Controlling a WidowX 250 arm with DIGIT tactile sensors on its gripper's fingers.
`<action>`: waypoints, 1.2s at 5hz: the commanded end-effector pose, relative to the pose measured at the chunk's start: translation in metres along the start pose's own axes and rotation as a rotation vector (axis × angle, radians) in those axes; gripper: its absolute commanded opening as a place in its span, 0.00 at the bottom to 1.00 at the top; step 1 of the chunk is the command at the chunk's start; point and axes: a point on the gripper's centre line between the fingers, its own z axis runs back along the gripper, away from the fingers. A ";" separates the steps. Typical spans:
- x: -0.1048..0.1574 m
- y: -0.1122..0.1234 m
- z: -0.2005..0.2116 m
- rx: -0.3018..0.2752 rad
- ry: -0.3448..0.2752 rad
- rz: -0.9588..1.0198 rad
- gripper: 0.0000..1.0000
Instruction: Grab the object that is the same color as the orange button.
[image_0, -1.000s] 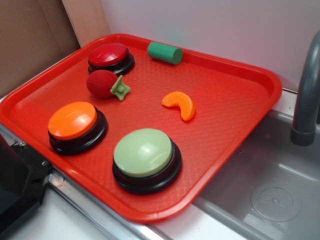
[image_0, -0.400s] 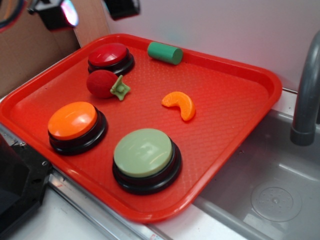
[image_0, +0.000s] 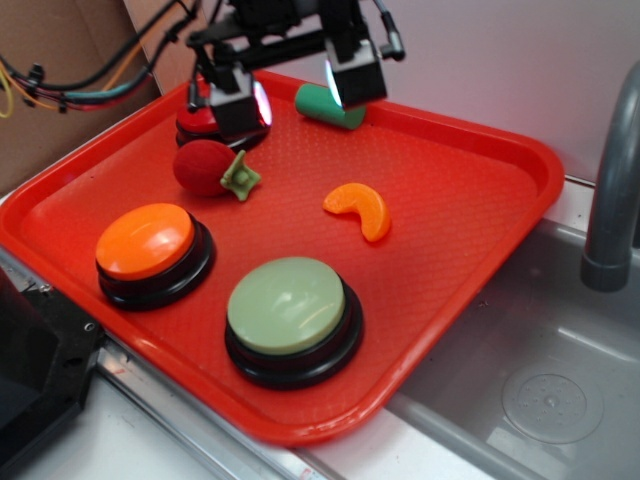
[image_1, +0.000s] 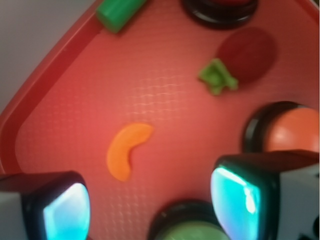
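Tray (image_0: 470, 240), red plastic with a textured floor and raised rim, taken here as the landmark for all that follows.

Orange segment (image_0: 360, 208), small glossy crescent, lies flat on the tray floor right of centre, apart from every other item; in the wrist view (image_1: 127, 150) it sits between the two fingers and above them, untouched.

Orange button (image_0: 147, 243), domed top on a black base, stands near the tray's front-left rim; only part of it shows in the wrist view (image_1: 290, 132).

Pale-green button (image_0: 288, 308), same build, stands at the tray's front edge, just beside the orange one.

Red button (image_0: 205, 118), at the tray's far-left corner, partly hidden behind one finger.

Strawberry (image_0: 208, 167), red and fuzzy with a green stem, lies just in front of the red button.

Green cylinder (image_0: 318, 103), on its side against the tray's far rim, partly covered by the other finger.

Gripper (image_0: 295, 85), black, with glowing pale pads, hangs above the tray's far-left part; its jaws are spread wide and carry nothing.

Sink basin (image_0: 540, 390), grey, adjoins the tray's right side, with a grey faucet pipe (image_0: 612, 190) rising beside it.
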 end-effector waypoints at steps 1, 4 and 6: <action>0.013 -0.019 -0.046 0.037 -0.017 0.025 1.00; 0.002 -0.024 -0.085 0.053 0.017 0.014 1.00; -0.006 -0.021 -0.090 0.018 0.067 -0.013 0.00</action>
